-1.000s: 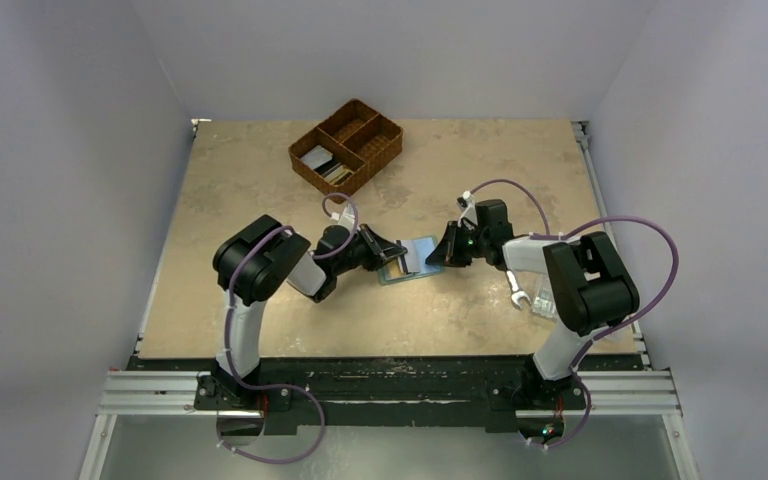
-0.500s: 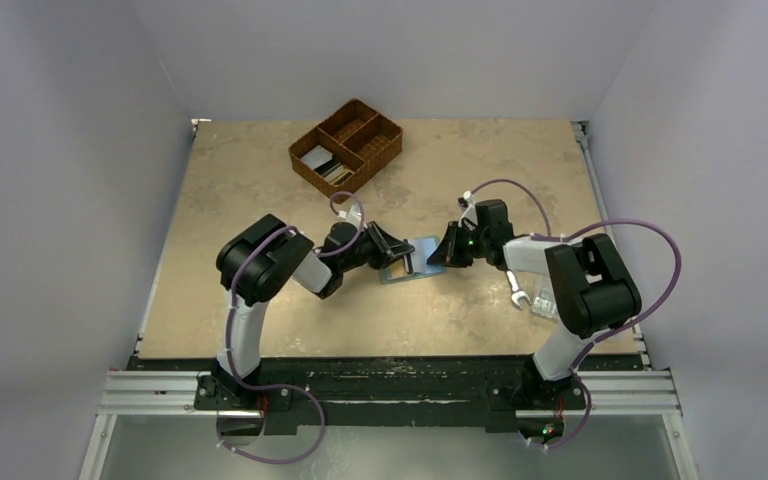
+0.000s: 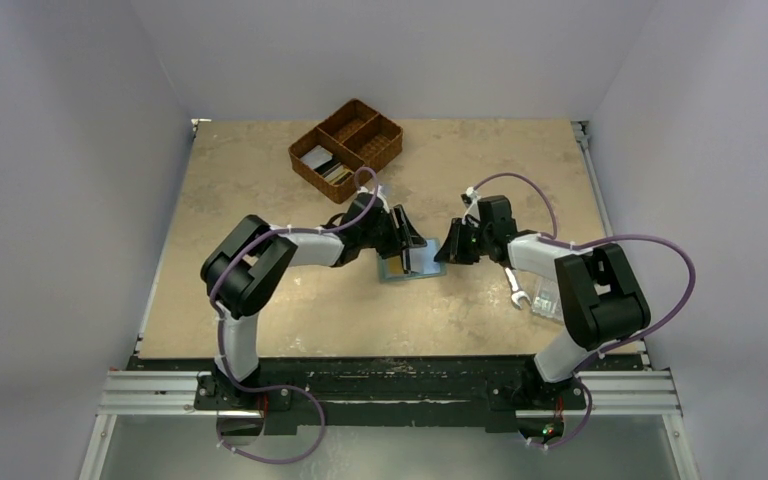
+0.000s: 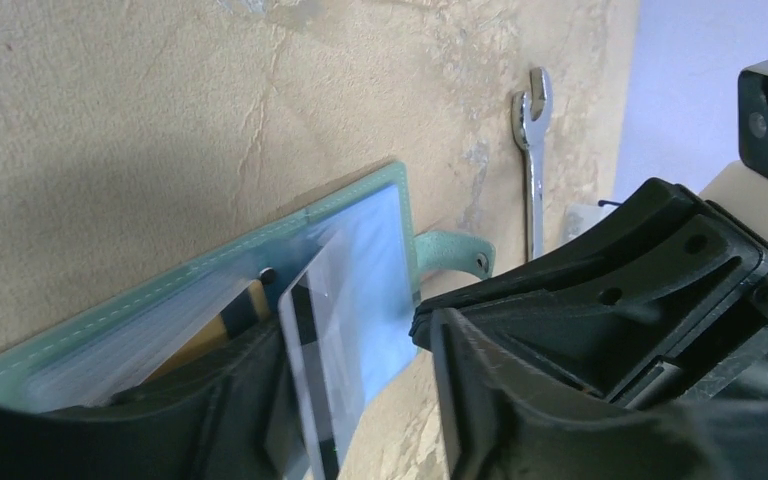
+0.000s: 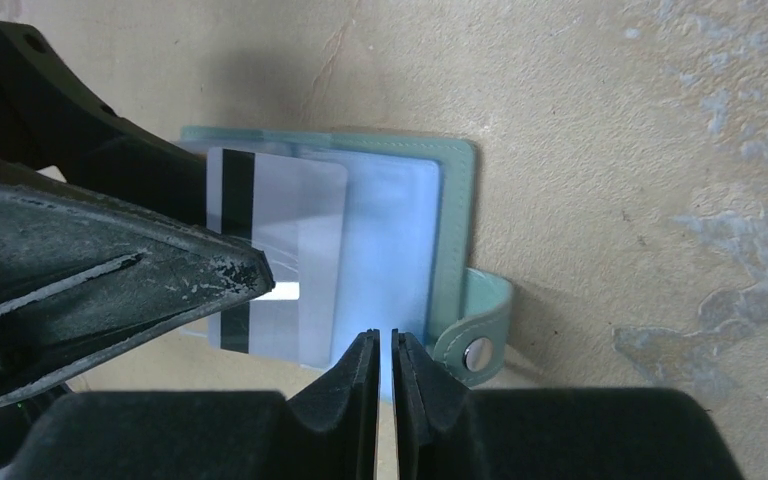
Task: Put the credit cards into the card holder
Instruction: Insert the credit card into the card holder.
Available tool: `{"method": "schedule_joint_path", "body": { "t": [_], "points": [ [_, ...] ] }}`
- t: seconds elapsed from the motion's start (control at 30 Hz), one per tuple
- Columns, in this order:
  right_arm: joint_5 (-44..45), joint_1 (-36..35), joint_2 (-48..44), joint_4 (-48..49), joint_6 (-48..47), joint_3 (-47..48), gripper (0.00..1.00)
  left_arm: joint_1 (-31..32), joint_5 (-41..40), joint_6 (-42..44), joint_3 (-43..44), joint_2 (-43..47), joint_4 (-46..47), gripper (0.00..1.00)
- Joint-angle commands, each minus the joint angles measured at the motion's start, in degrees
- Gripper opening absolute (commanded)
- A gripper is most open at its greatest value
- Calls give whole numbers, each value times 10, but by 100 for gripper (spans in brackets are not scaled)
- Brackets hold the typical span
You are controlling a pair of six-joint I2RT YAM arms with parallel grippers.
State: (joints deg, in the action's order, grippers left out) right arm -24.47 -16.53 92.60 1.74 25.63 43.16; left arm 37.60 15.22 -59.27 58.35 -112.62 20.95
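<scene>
Lying open and flat on the worktop between the two arms, the card holder turns its clear sleeves upward, which is what lets a card slide in from the side. One card, pale with a dark stripe, rests on those sleeves over the holder's left half as the right wrist view shows it. How far it sits inside a pocket I cannot tell.

The left tool straddles that card with its jaws apart. The card leans close to one finger and a clear gap separates it from the other, so it looks loose rather than clamped. That would suit a card delivered to a pocket mouth.

The right tool comes in from the opposite side, its tips down at the near edge of the sleeves, just beside the snap strap. Its jaws stand almost together with only a slit between them. Whether they pinch a sleeve edge or merely press on it I cannot tell. Either way, I judge its job is steadying the holder.

A wrench lies by the right arm, and the basket with spare cards sits well behind.
</scene>
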Motion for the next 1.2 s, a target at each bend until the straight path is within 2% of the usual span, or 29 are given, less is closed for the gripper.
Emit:
{"method": "schedule_joint_path", "body": {
  "t": [0.0, 0.1, 0.27, 0.33, 0.4, 0.57, 0.83, 1.0, 1.17],
  "points": [
    [11, 0, 2, -2, -18, 16, 17, 5, -66, 99, 19, 21, -205, 59],
    [8, 0, 10, 3, -17, 12, 17, 7, -80, 116, 33, 24, -242, 63],
    [4, 0, 13, 6, -16, 11, 17, 7, -49, 118, 27, 24, -218, 65],
    [4, 0, 13, 6, -16, 12, 17, 11, -55, 128, 34, 23, -202, 68],
    [4, 0, 12, 6, -16, 12, 18, 20, -76, 150, 51, 24, -228, 69],
    [-6, 0, 13, 17, -9, 7, 17, 48, -149, 178, 81, 31, -280, 66],
    [-37, 0, 18, 49, 15, -9, 17, 58, -124, 158, 60, 18, -218, 64],
    [-38, 0, 16, 45, 10, -9, 18, 58, -150, 236, 70, 52, -260, 71],
    [-37, 0, 17, 47, 9, -6, 18, 55, -138, 246, 73, 64, -277, 76]
  ]
}}
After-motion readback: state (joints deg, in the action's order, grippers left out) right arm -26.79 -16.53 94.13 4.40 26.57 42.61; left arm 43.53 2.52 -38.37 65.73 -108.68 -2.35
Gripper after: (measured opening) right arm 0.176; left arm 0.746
